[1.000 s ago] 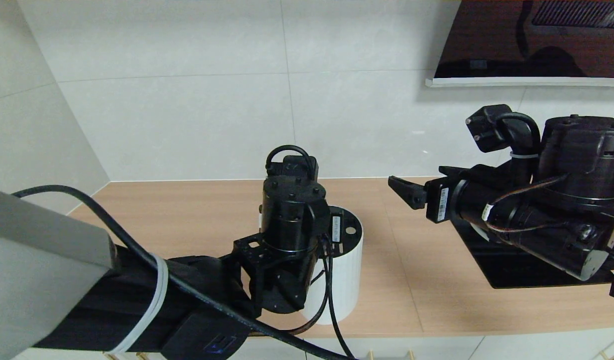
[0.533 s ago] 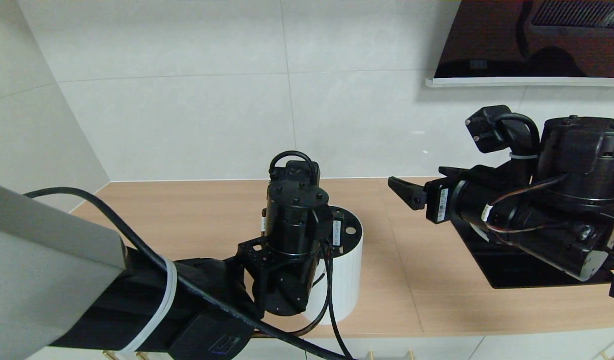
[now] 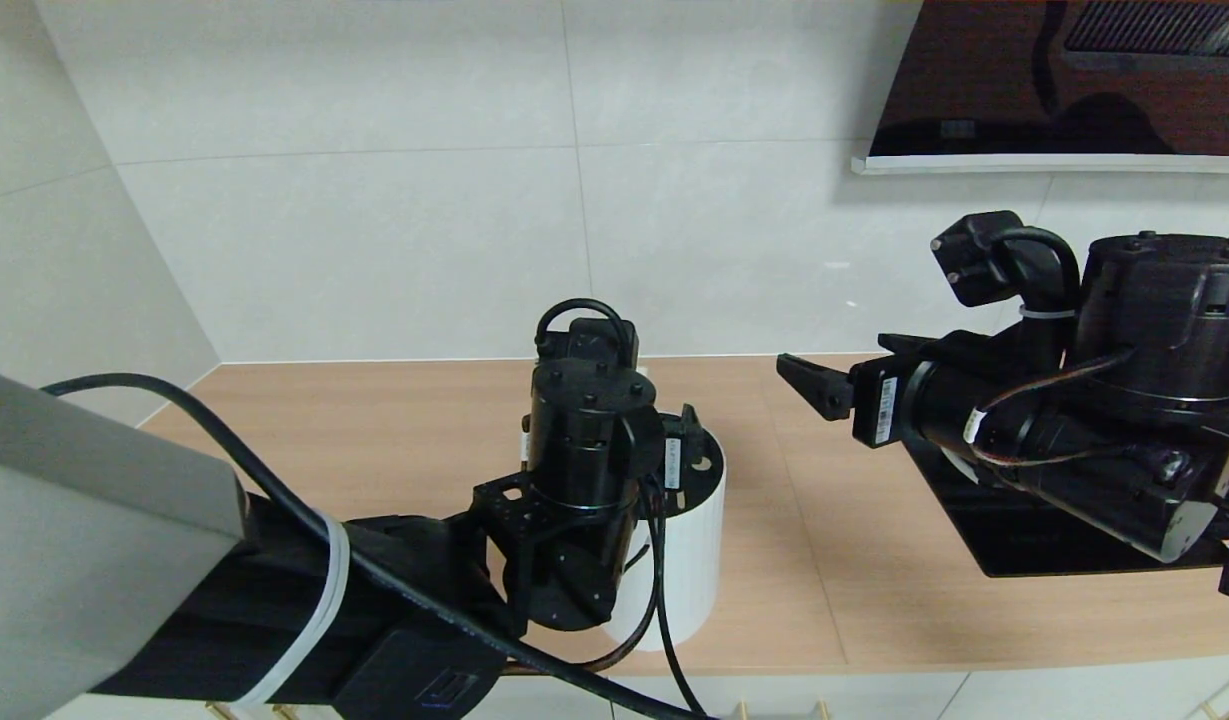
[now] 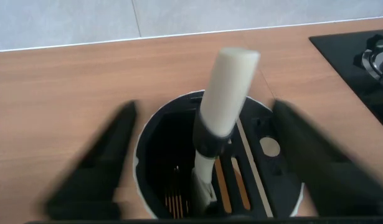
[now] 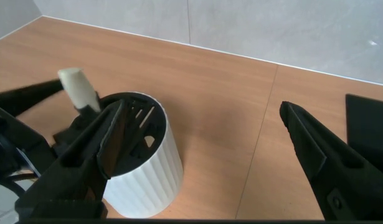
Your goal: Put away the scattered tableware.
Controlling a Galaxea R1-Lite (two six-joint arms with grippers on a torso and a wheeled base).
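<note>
Though half hidden behind the left arm from the head view, can spot the white holder [image 3: 692,545] on the counter [image 3: 374,420], and from the left wrist view got a cream-handled utensil [image 4: 228,87] standing inside it between the blurry, spread-apart fingers [image 4: 91,168] of the left gripper [image 4: 202,107], plus the right gripper [image 5: 202,107] off to its right, fingers released too.

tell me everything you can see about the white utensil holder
The white utensil holder is an upright cylinder with ribbed, plastic-looking white walls and a black top insert cut with slots and a round hole. It stands on the wooden counter, left of the black cooktop. A cream-handled utensil leans out of its large opening, and thin wood-coloured slots show inside. The left gripper hangs over it, open, one finger on either side of the handle.
</note>
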